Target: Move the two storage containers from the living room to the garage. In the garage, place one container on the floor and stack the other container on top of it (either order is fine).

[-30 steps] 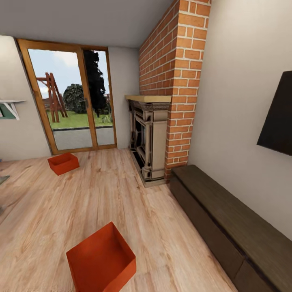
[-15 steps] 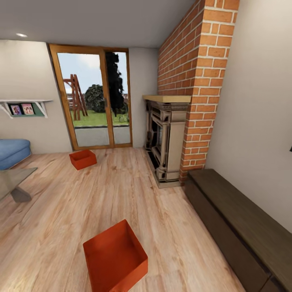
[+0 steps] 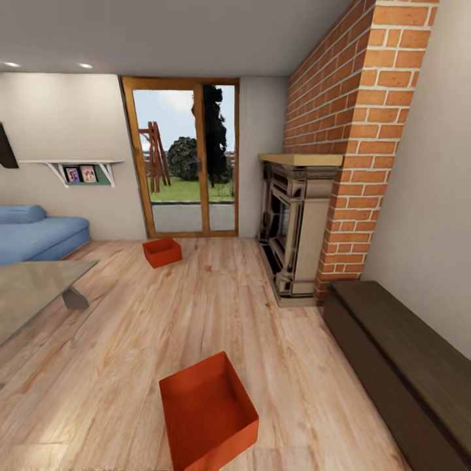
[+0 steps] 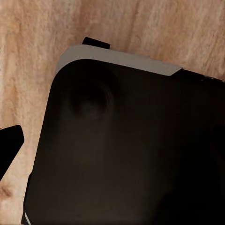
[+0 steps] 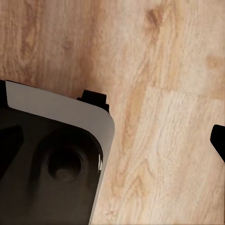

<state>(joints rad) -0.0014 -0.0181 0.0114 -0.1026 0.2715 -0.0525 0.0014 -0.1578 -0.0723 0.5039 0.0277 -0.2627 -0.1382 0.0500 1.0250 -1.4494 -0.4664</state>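
The view had swung left, so the sofa [image 3: 39,232] showed at left; both bins [image 3: 208,409] [image 3: 162,252] sat untouched on the wood floor [image 3: 131,340]; I could not tell how the jaws stood

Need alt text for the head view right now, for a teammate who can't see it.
Two open red-orange storage containers sit on the living room's wood plank floor: the near container close ahead, the far container by the glass doors. Blue sofa left, brick fireplace right.
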